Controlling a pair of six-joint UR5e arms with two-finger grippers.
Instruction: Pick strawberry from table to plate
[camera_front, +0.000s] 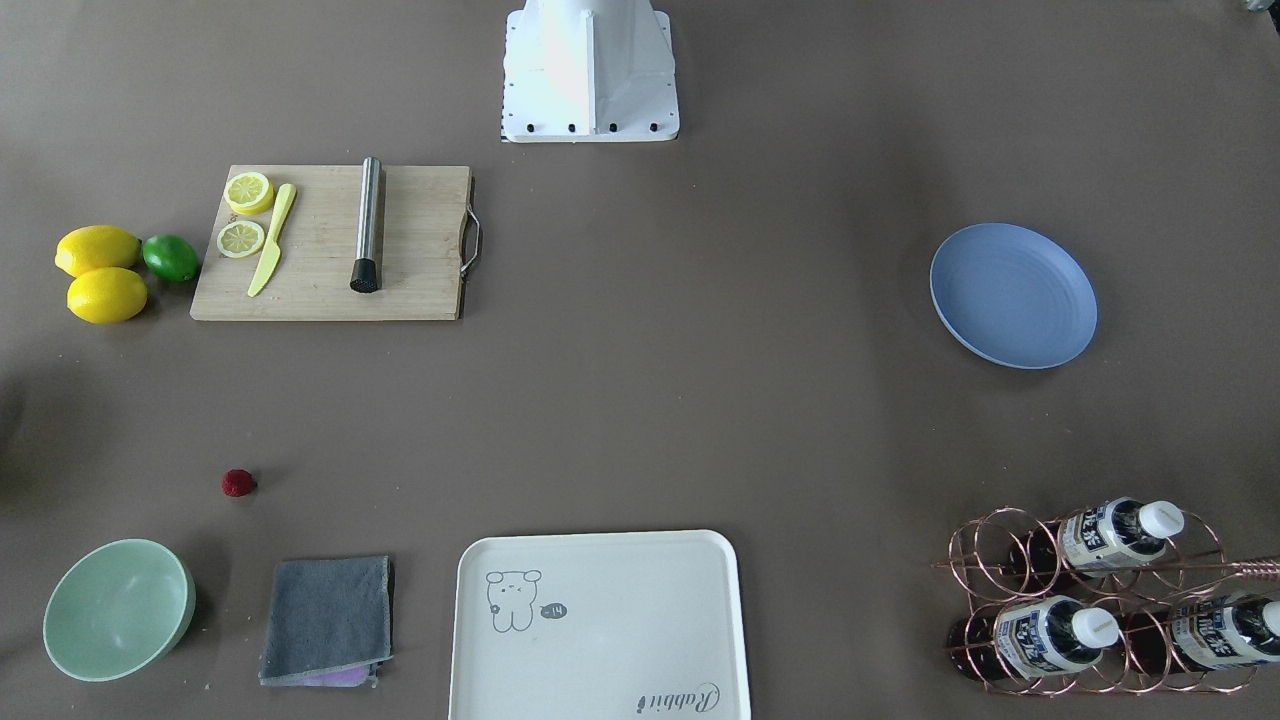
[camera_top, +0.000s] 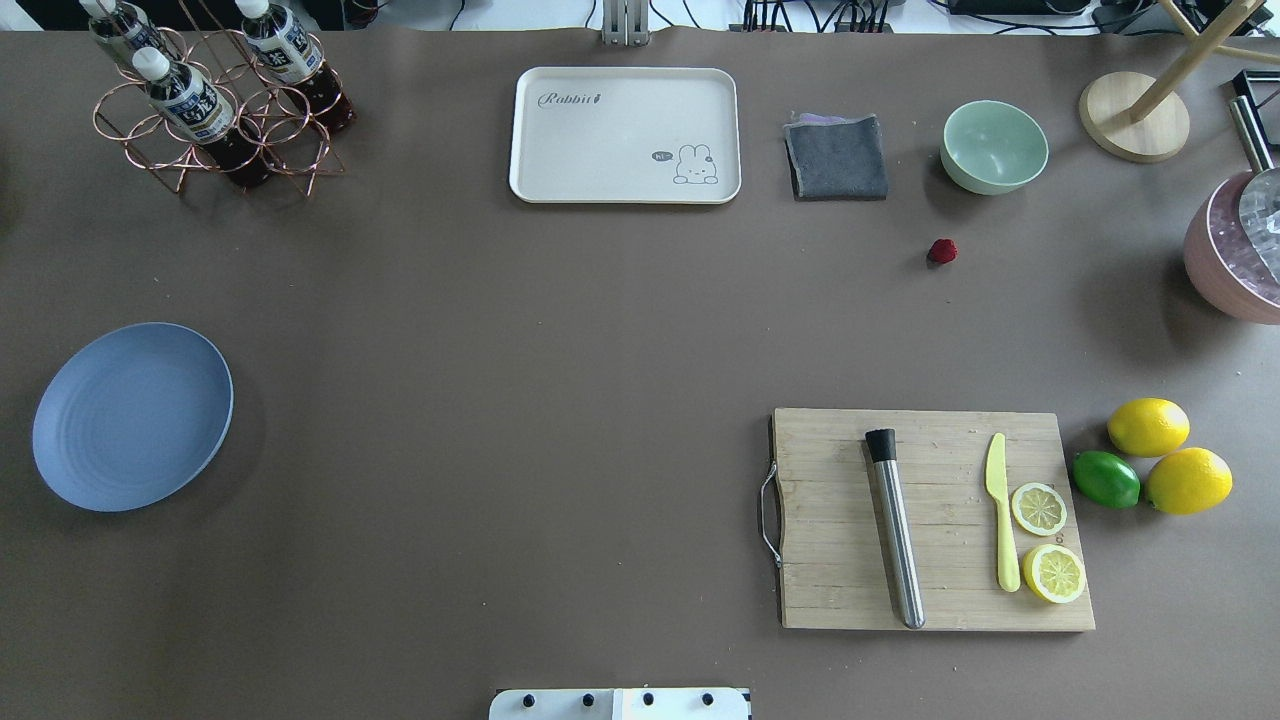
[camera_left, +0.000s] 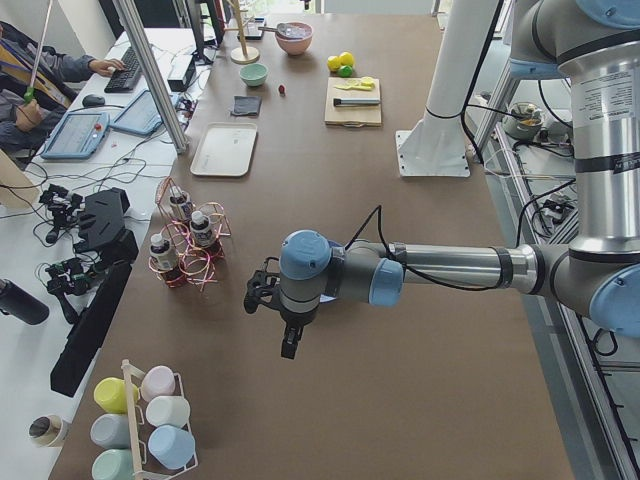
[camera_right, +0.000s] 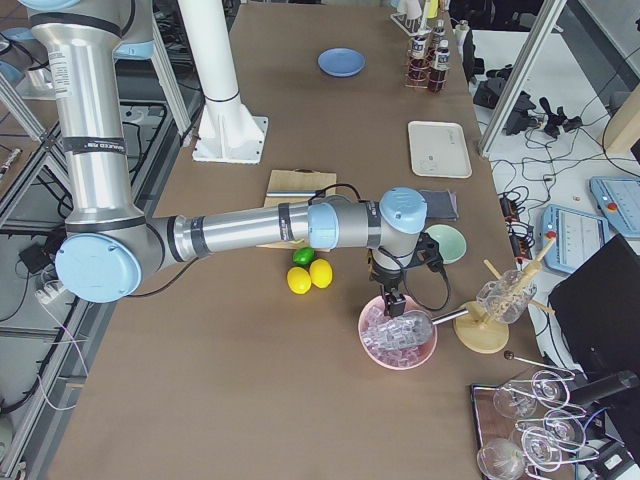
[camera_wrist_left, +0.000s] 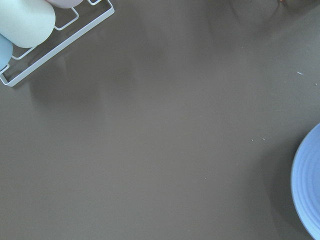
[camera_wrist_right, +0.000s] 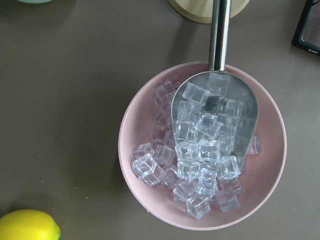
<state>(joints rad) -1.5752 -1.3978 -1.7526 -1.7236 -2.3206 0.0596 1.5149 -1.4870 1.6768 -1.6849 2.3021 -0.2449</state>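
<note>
The strawberry (camera_top: 941, 251) (camera_front: 238, 483), tiny and dark red, lies alone on the brown table (camera_top: 520, 330), a little nearer than the green bowl. At the other end of the table lies the blue plate (camera_top: 132, 416) (camera_front: 1013, 295), with nothing on it. Its rim (camera_wrist_left: 310, 185) shows at the right of the left wrist view. My left gripper (camera_left: 288, 345) hangs above the table near the plate's end. My right gripper (camera_right: 392, 305) hovers over a pink bowl of ice, far right of the strawberry. Both grippers appear only in the side views, so I cannot tell open from shut.
A pale green bowl (camera_top: 994, 146), a grey cloth (camera_top: 836, 157) and a cream tray (camera_top: 625, 134) line the far edge. The pink ice bowl (camera_wrist_right: 202, 145) holds a metal scoop. A cutting board (camera_top: 930, 520), lemons (camera_top: 1148, 426), a lime (camera_top: 1106, 479) and a bottle rack (camera_top: 215, 110) stand around.
</note>
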